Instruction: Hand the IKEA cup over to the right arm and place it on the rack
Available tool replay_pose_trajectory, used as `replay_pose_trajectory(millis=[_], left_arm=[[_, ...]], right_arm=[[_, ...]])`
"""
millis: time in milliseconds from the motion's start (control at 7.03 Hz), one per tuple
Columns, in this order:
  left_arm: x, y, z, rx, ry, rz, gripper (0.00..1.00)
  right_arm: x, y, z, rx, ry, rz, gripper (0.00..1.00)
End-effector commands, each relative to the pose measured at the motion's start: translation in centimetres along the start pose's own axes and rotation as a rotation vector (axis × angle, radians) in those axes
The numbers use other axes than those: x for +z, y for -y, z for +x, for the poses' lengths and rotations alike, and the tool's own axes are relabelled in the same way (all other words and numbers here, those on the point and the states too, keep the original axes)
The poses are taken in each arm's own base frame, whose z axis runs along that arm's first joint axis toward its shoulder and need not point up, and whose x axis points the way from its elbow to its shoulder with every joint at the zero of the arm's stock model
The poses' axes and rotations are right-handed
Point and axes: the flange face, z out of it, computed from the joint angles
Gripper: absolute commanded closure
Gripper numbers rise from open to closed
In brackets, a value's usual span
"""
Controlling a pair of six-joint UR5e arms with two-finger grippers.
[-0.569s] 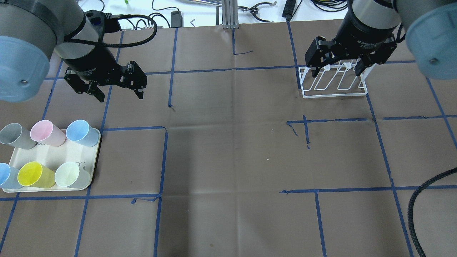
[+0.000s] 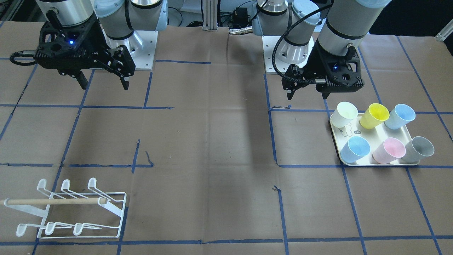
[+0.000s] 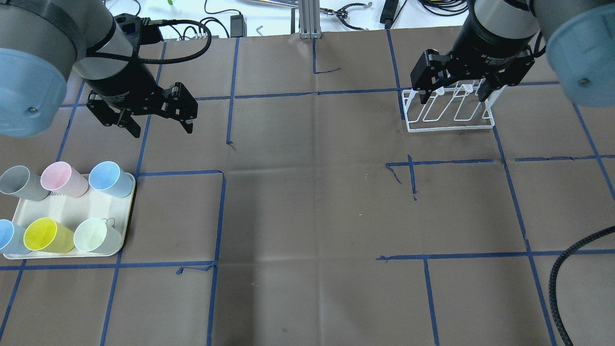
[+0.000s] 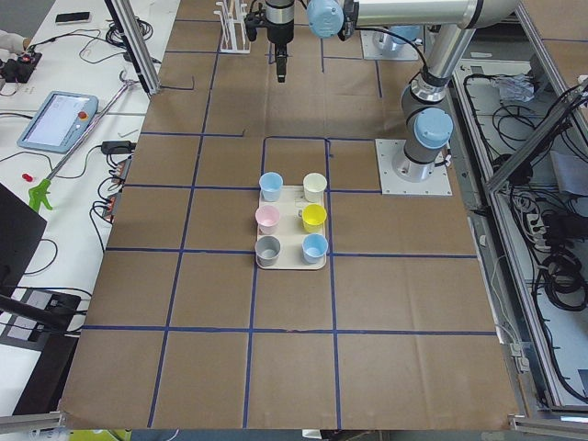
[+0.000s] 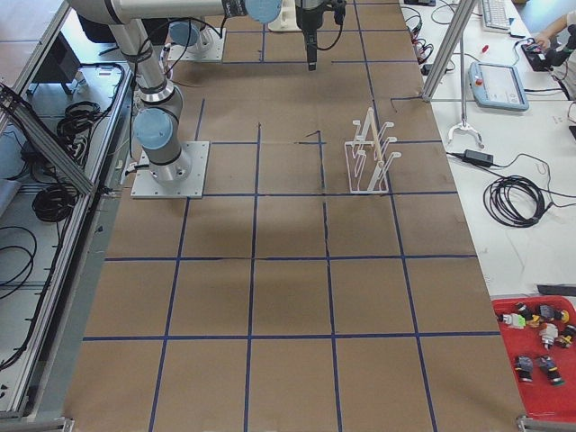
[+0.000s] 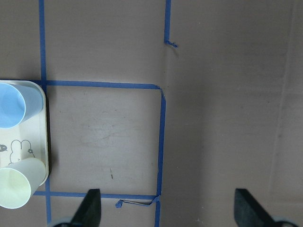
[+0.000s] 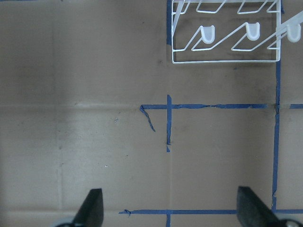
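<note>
Several plastic cups stand on a cream tray at the table's left: grey, pink, blue, a second blue, yellow and pale cream. My left gripper hangs open and empty above the table, to the right of the tray. My right gripper is open and empty, hovering short of the white wire rack. The rack with its wooden dowel holds no cup. The left wrist view shows the blue cup and the pale cup.
Brown paper with blue tape lines covers the table. A black braided cable loops in at the near right. Cables and tools lie beyond the far edge. The robot bases stand at the near edge.
</note>
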Motion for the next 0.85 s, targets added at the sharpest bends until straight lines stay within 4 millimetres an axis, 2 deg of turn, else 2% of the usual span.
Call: replay_pose_trajectory(millis=[0,427,569,711], left_arm=[[0.1,0.0,0.0,0.000,0.000,-0.001,0.00],[0.1,-0.1,-0.2,0.005,0.002,-0.003,0.00],[0.5,0.0,-1.0,0.003,0.005,-0.010,0.00],[0.5,0.7,-5.0,-0.005,0.002,-0.011,0.00]], right_arm=[[0.0,0.0,0.0,0.000,0.000,0.000,0.00],[0.0,0.1,0.0,-0.002,0.001,0.000,0.00],[0.1,0.1,0.0,0.000,0.001,-0.001,0.00],[0.1,0.1,0.0,0.000,0.003,-0.001,0.00]])
